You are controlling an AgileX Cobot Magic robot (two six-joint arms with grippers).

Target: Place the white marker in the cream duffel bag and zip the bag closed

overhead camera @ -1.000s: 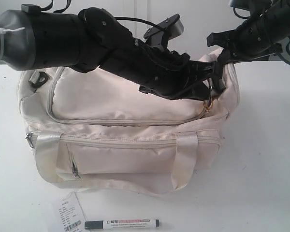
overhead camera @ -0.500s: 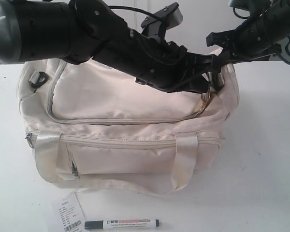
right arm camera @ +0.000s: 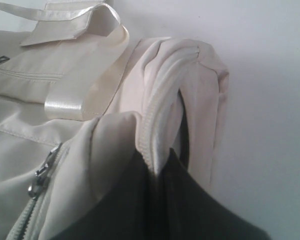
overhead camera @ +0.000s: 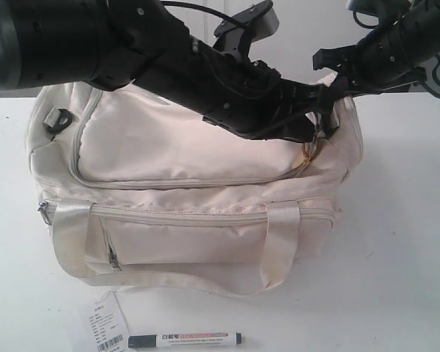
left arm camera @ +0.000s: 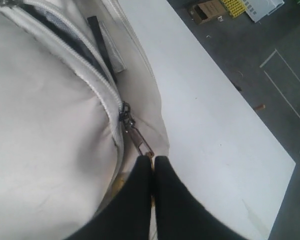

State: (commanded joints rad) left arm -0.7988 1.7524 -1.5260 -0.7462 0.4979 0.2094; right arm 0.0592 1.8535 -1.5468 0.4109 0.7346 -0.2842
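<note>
**A:** Where is the slim white marker (overhead camera: pixel 185 339) with the black cap?

**B:** It lies flat on the plain white table (overhead camera: pixel 396 242), in front of the large soft cream duffel bag (overhead camera: pixel 183 154). It is outside the bag and apart from it. Its capped end is just beside a white paper barcode tag (overhead camera: pixel 105 328).

**A:** How does the bag's top look?

**B:** In the left wrist view the pale top zipper (left arm camera: pixel 85 62) is parted beyond its slider, with dark lining showing in the gap.

**A:** And the left gripper (left arm camera: pixel 152 161)?

**B:** It reaches across to the bag's right end. Its black fingertips are pinched together on the small gold zipper charm (left arm camera: pixel 138 141), which hangs from the slider.

**A:** What about the right gripper (right arm camera: pixel 157 162)?

**B:** It is at that same end of the bag, with its dark fingers clamped tight on a raised fold of cream fabric and piping. A shiny cream strap handle (right arm camera: pixel 80 100) lies over the bag's side nearby.
</note>
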